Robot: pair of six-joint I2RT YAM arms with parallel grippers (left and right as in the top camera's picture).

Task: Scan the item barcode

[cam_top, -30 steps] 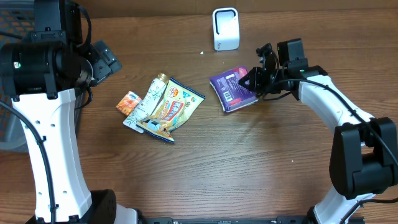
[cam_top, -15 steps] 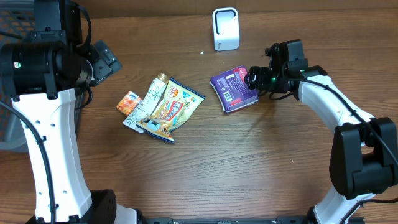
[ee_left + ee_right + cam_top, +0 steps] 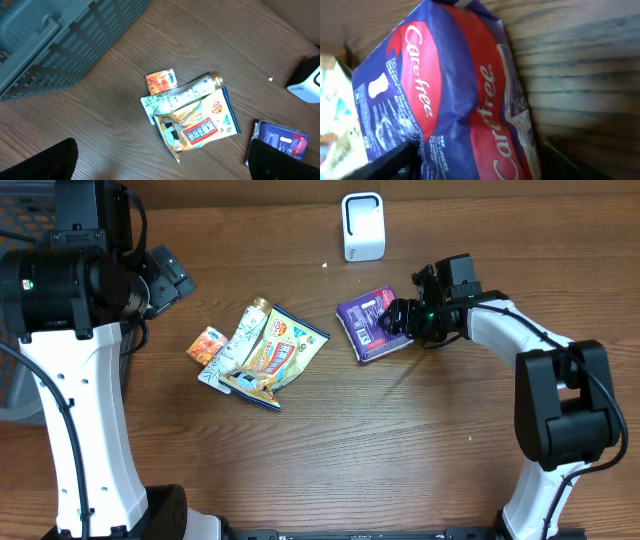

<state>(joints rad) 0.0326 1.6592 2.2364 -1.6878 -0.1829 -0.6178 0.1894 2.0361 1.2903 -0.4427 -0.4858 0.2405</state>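
Note:
The item, a purple and red Carefree pack, lies flat on the wooden table, below and to the right of the white barcode scanner. My right gripper is low at the pack's right end. In the right wrist view the pack fills the frame and the right gripper stands open, one dark finger on each side of it. My left gripper hangs high over the table's left side, open and empty, and from there the pack shows at the lower right.
A pile of snack packets and a tube lies left of centre, with a small orange sachet beside it. A grey slatted basket stands at the far left. The left arm's white column rises along the left side.
My right gripper has gone from shut to open and moved a little left, down onto the pack's right end. The pack and the left arm have not moved.

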